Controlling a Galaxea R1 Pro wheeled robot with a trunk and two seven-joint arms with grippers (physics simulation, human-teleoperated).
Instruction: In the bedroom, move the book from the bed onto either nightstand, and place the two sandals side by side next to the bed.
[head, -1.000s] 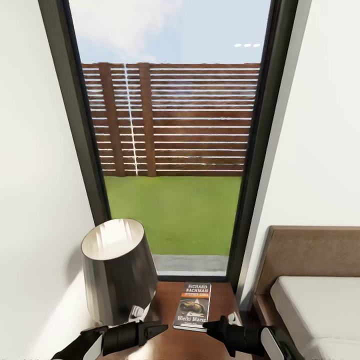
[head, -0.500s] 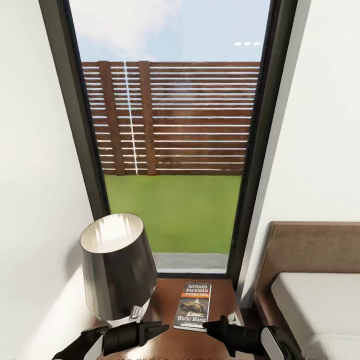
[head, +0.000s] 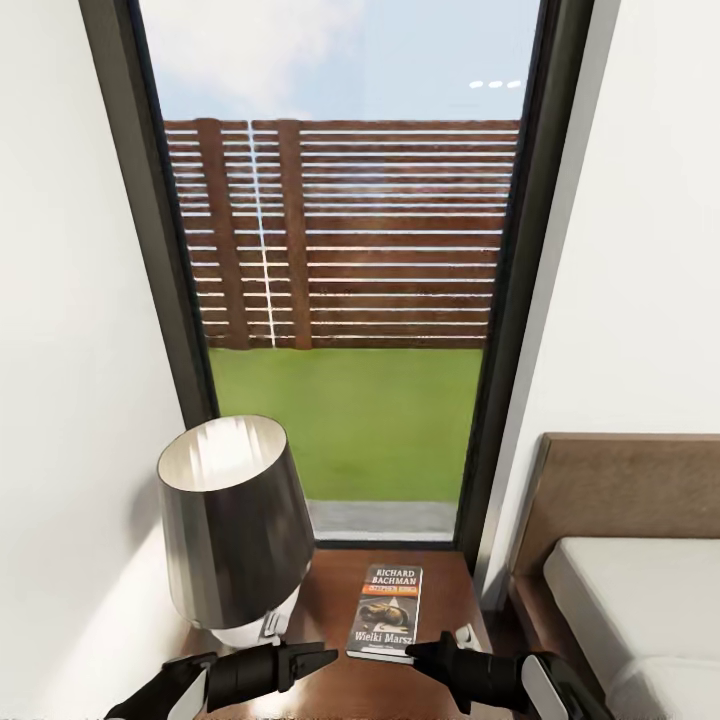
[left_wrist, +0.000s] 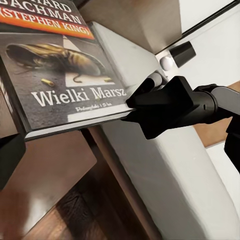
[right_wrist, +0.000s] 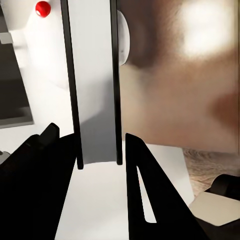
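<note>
We face a tall window (head: 340, 300) with a slatted wooden fence (head: 350, 235) and lawn outside. Below it, the book (head: 387, 612) is held above the nightstand (head: 330, 600), cover up, reading "RICHARD BACHMAN" and "Wielki Marsz". A table lamp (head: 232, 525) with a dark shade stands on the nightstand's left part, just beside the book. The bed (head: 640, 600) with its brown headboard (head: 620, 500) sits to the right of the nightstand.

Our left gripper (head: 322, 657) hangs near the book's near-left corner, holding nothing; we cannot tell how far apart its fingers are. Our right gripper (head: 420, 652) holds the book at its near-right corner. In the right wrist view, its 2 fingers (right_wrist: 150, 195) stand spread on either side of the book's near edge (right_wrist: 95, 85).
</note>
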